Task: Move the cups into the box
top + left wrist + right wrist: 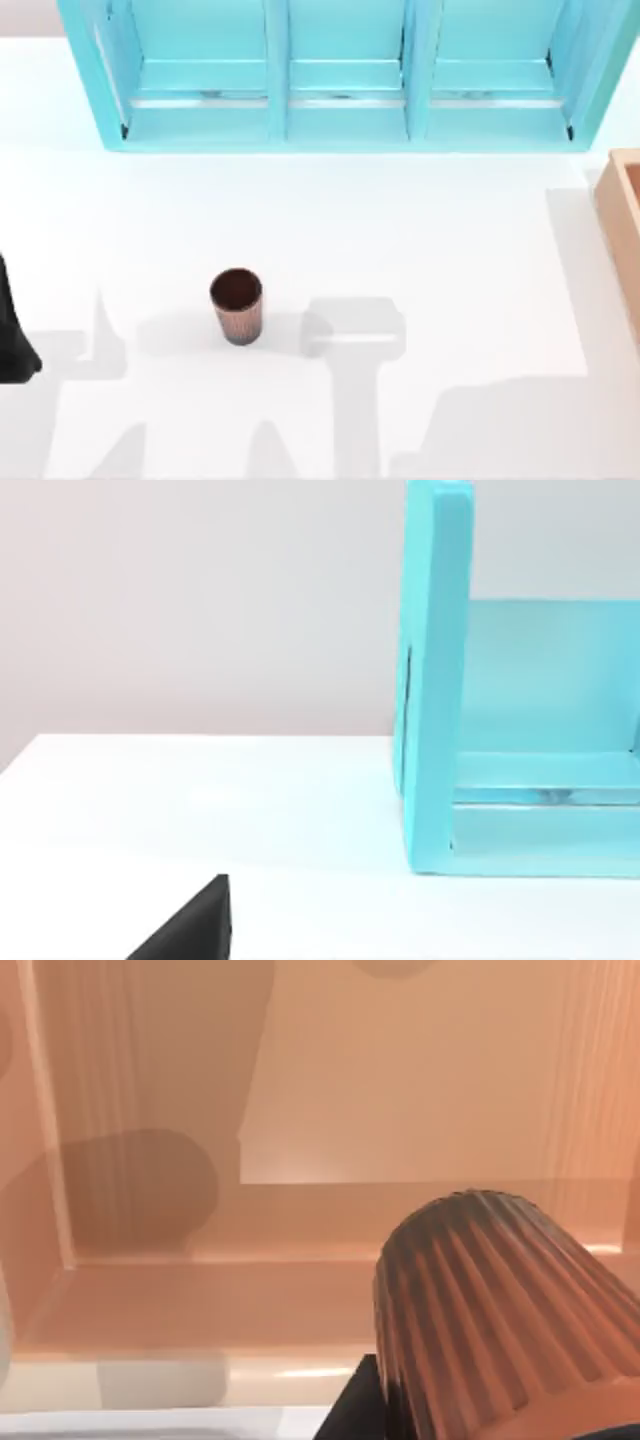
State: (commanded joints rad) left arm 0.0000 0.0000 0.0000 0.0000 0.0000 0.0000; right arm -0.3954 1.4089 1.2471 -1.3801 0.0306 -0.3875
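Observation:
One copper-brown ribbed cup (237,305) stands upright on the white table, left of centre. A second cup (500,1310) fills the near part of the right wrist view, tilted, with my right gripper (480,1425) shut on it; a black finger (352,1410) shows beside it. That cup hangs above the brown inside of the tan box (150,1290), and a bare stretch of box floor lies below it. The box's wall (622,215) stands at the table's right edge. My left arm (12,335) is parked at the far left edge, with a black part of the left gripper (190,935) in the left wrist view.
A big turquoise shelf unit (340,80) runs along the back of the table, and its side panel (435,680) rises ahead of the left wrist. White table (430,230) lies between the standing cup and the box.

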